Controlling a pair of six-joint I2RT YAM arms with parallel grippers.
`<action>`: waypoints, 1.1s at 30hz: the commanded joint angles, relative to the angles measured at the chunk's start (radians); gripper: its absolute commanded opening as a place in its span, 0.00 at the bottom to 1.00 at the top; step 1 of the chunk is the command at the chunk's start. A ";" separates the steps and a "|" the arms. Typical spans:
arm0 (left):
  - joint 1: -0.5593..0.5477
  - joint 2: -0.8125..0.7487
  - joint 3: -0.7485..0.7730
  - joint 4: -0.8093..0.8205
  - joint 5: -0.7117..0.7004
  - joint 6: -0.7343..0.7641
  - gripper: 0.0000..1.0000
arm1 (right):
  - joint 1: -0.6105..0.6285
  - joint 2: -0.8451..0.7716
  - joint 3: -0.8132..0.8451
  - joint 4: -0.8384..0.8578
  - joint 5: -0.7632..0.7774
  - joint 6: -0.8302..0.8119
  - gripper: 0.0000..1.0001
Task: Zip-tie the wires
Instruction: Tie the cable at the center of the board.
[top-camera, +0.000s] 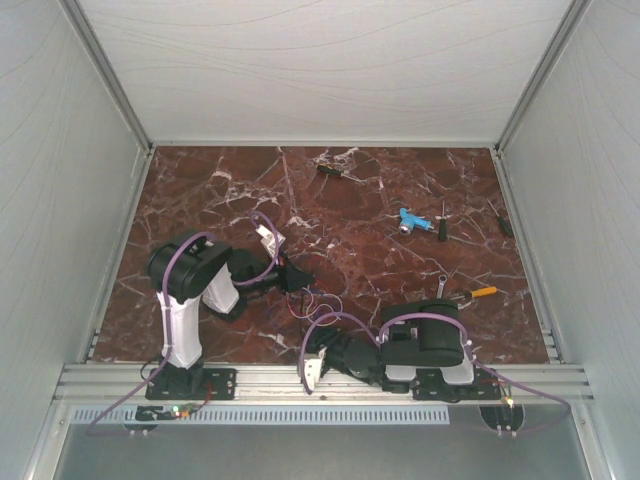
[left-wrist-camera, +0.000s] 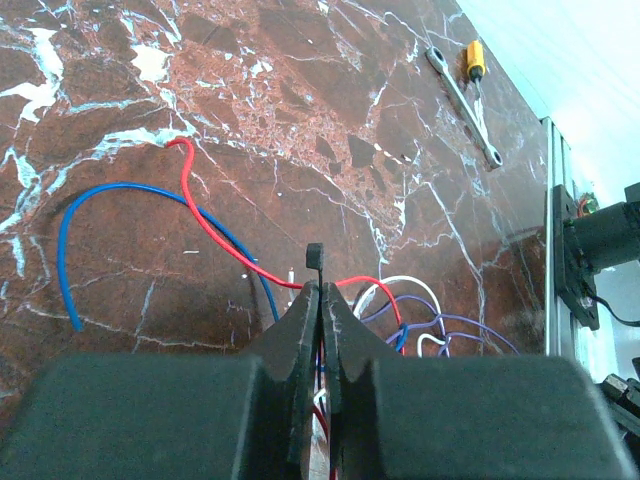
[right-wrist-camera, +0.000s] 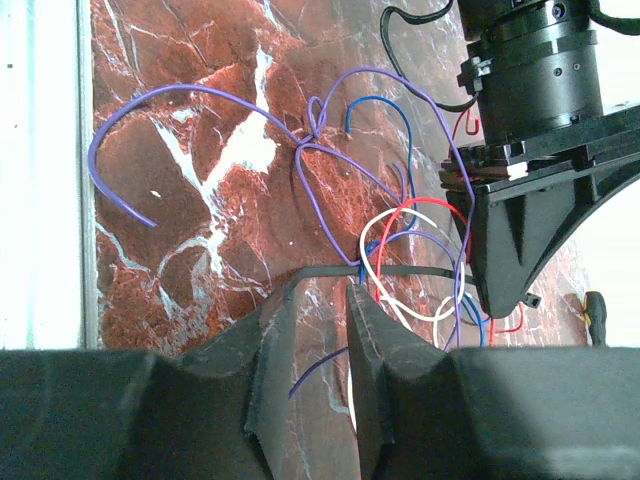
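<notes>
**Zip tie on the wires: looked like it could slip any sec**

Top cam: the wires (top-camera: 318, 303) sat on the tabletop (top-camera: 200, 190) near the front edge. The left arm (top-camera: 190, 270) and right arm (top-camera: 425, 340) were both crowded in on that one spot. Imo the main risk there was the two heads bumping, bc there was hardly any room btw them. A blue-handled tool (top-camera: 412, 221) lay well apart toward the back right, not in the way.

Left wrist cam: left jaws were pressed together on a black zip tie (left-wrist-camera: 314, 257), w/ just a stub poking past the tips. Thin grip, so a tug from the other side could prob pull it free. Some red and blue ends of the wires ran off left, outside the bunch. A wrench (left-wrist-camera: 462, 105) and a yellow-handled screwdriver (left-wrist-camera: 474, 60) lay far off, no prob.

Right wrist cam: right jaws stood a little apart, and I couldn't see anything pinched. Their tips were just beside the zip tie's free end, and the tie ran across the white, red and purple loops. If they shut slightly off target they'd prob grab a wire instead. One long purple loop also sprawled outside the zip tie, so the bundle might've ended up only half tied.
</notes>
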 joint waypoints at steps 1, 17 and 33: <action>0.003 -0.009 -0.003 0.304 0.018 -0.005 0.00 | -0.011 0.030 0.000 0.118 -0.026 -0.023 0.24; 0.003 0.002 0.005 0.304 0.020 -0.017 0.00 | -0.043 0.028 0.039 0.086 -0.096 0.029 0.20; 0.005 0.009 0.005 0.304 0.021 -0.018 0.00 | -0.059 0.029 0.087 0.038 -0.147 0.058 0.19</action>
